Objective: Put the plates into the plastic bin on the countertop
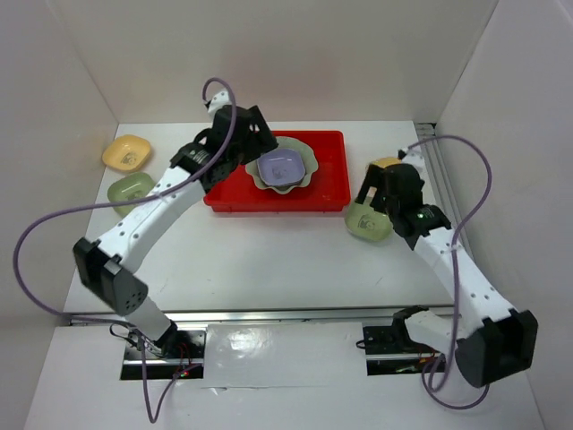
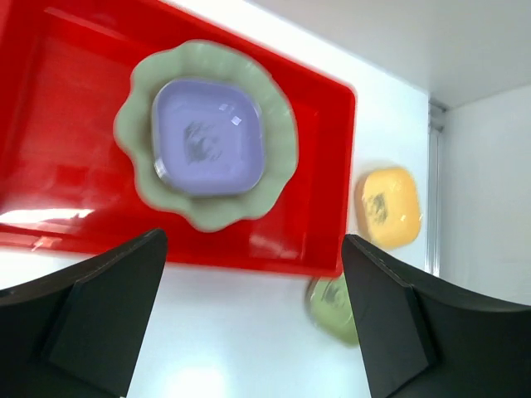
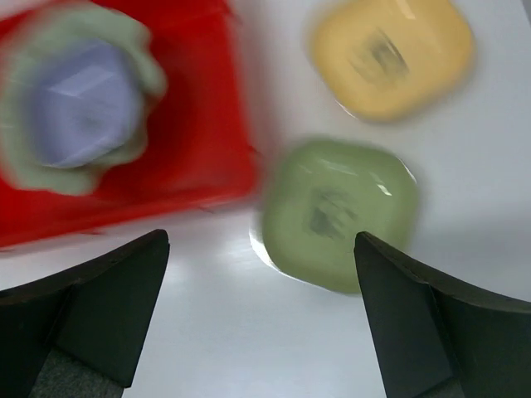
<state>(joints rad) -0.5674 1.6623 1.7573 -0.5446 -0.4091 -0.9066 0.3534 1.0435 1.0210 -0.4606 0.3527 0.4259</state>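
**A:** In the left wrist view, how is the left gripper point(image 2: 253, 240)?

**B:** It is released. The two dark matte fingers point(image 2: 99, 307) are spread wide and nothing is between them. Under them runs the long rim of the red bin point(image 2: 50, 174), which is smooth, shiny plastic.

**A:** And inside the bin?

**B:** The scalloped dish point(image 2: 207, 217), pale green with a wavy edge, lies flat there. The lavender dish point(image 2: 207, 137), a glossy rounded square, sits inside it. Bare red floor shows on every side of the scalloped dish. Past the bin's end, the right yellow dish point(image 2: 388, 207) and the right green dish point(image 2: 330, 303) lie on the white countertop point(image 2: 249, 348). One finger partly hides the green one.

**A:** What does the right wrist view show?

**B:** It is blurred. The right gripper point(image 3: 261, 240) is also opened wide and grasps nothing. The right green dish point(image 3: 336, 215) lies flat on the countertop, nearer to one finger. Its edge is very close to the bin's corner point(image 3: 199, 157), but I cannot tell if they touch. The right yellow dish point(image 3: 390, 58) lies just beyond it, with a narrow gap between them. The white surface in front of the fingers is open.

**A:** And from the top?

**B:** The bin point(image 1: 333, 179) stands near the back wall, and its right part is bare. The left gripper hangs over its left end. The right gripper is above the right green dish point(image 1: 363, 224) and covers half of the right yellow dish point(image 1: 385, 163). The left yellow dish point(image 1: 127, 152) and the left green dish point(image 1: 131, 189) lie close together by the left wall, well apart from the bin.
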